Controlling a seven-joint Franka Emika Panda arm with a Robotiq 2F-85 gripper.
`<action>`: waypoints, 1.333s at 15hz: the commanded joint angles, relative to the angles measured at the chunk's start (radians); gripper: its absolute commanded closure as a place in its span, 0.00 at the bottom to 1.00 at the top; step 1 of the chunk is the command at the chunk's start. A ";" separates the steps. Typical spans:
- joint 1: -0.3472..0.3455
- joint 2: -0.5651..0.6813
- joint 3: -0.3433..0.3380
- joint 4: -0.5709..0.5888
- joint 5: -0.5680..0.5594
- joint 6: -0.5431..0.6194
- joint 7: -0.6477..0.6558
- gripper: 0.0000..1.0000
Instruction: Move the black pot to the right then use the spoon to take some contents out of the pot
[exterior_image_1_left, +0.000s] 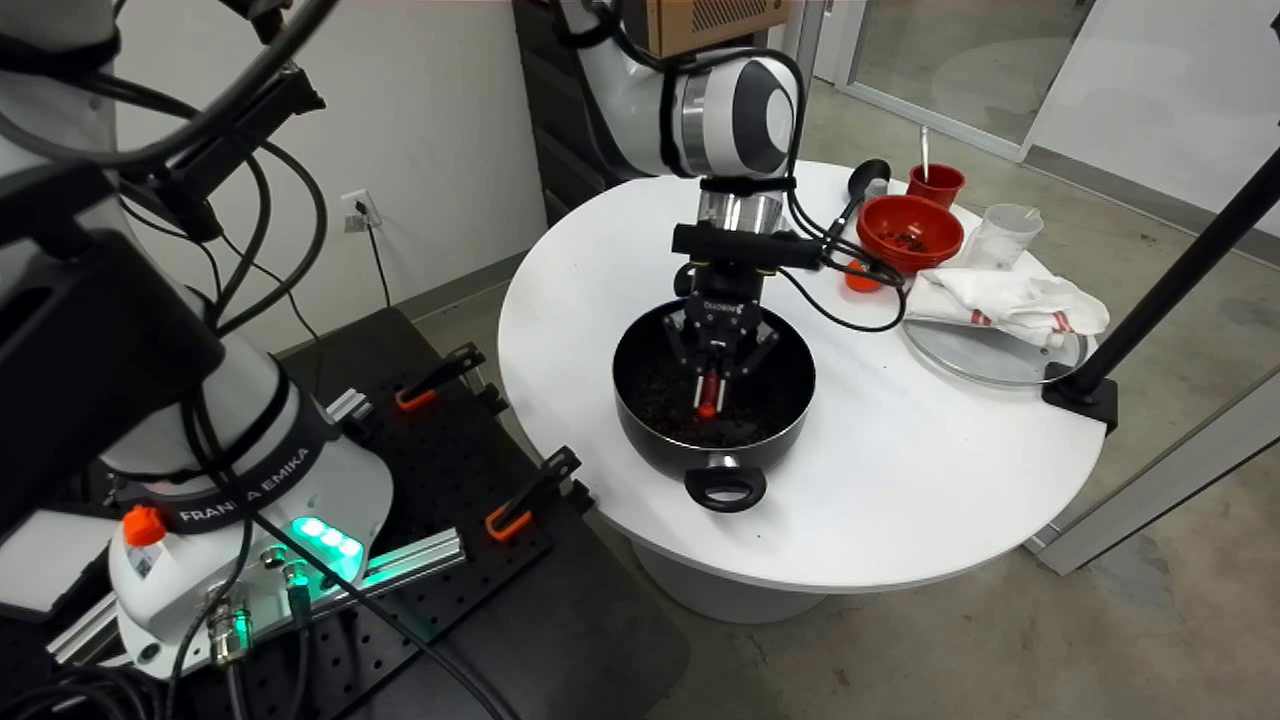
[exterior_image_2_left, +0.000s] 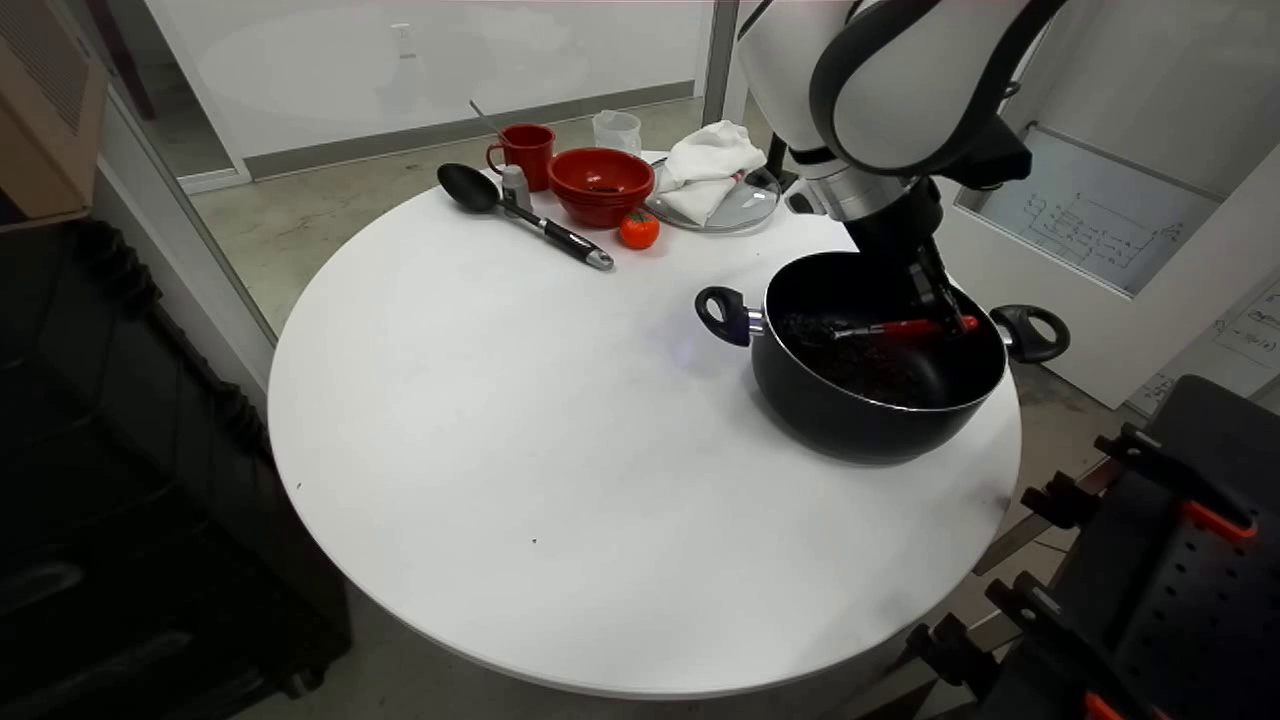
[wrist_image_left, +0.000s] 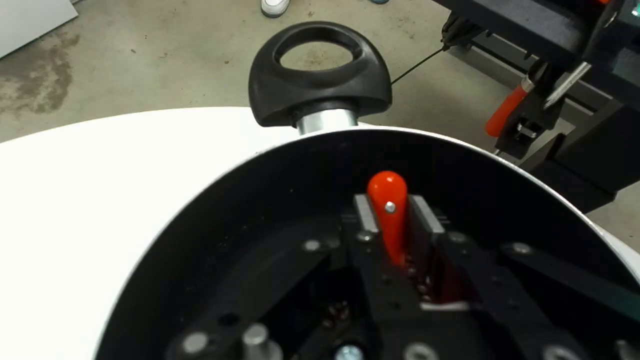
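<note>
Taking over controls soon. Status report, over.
Black Robotiq gripper shut on slim red-handled spoon. Spoon inside wide, round black pot. Pot probably blocks any sideways exit.

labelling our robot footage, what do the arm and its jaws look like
The arm is white and rounded, with dark grey panels and silvery metal bands. Black cables run along it, bound by black straps. Its base is white, with a dark FRANKA EMIKA band and glowing green lights. The jaws are black and jointed, with pale grey fingertips; small pale lettering shows just above them.
</note>
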 joint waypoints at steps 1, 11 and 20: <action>0.009 -0.053 -0.004 -0.023 0.037 0.005 -0.025 0.95; 0.043 -0.104 0.002 -0.010 0.103 -0.022 -0.001 0.95; 0.044 -0.121 -0.006 0.001 0.138 -0.023 -0.006 0.95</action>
